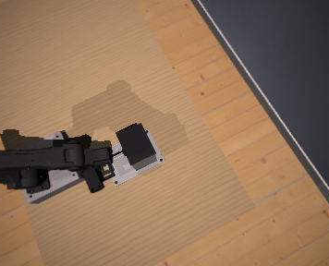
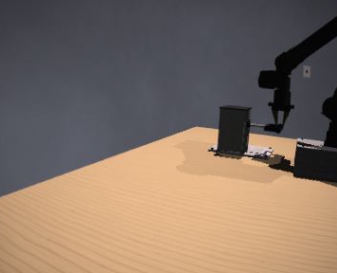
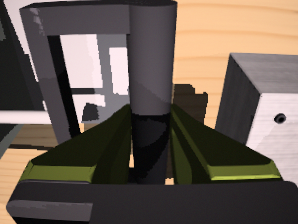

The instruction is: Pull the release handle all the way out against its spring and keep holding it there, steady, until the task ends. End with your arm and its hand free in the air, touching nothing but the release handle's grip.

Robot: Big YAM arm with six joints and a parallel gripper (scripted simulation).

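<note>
A dark box housing (image 1: 135,145) stands on a light metal baseplate (image 1: 137,166) on the table. A thin rod (image 2: 257,125) runs out of the housing's side to the release handle's grip (image 3: 152,90), a dark grey cylinder. My gripper (image 2: 276,124) comes down from above and is shut on that grip, with the green-edged fingers on either side of it. The grip stands well away from the housing (image 2: 234,130), above the baseplate (image 2: 252,151). In the overhead view the gripper (image 1: 104,159) sits just left of the housing.
The arm's grey base block (image 2: 322,162) stands right of the baseplate, with the arm (image 1: 29,159) reaching over it. The table's far edge (image 1: 264,97) borders a dark wall. A wide stretch of wooden table top (image 2: 152,213) lies in front.
</note>
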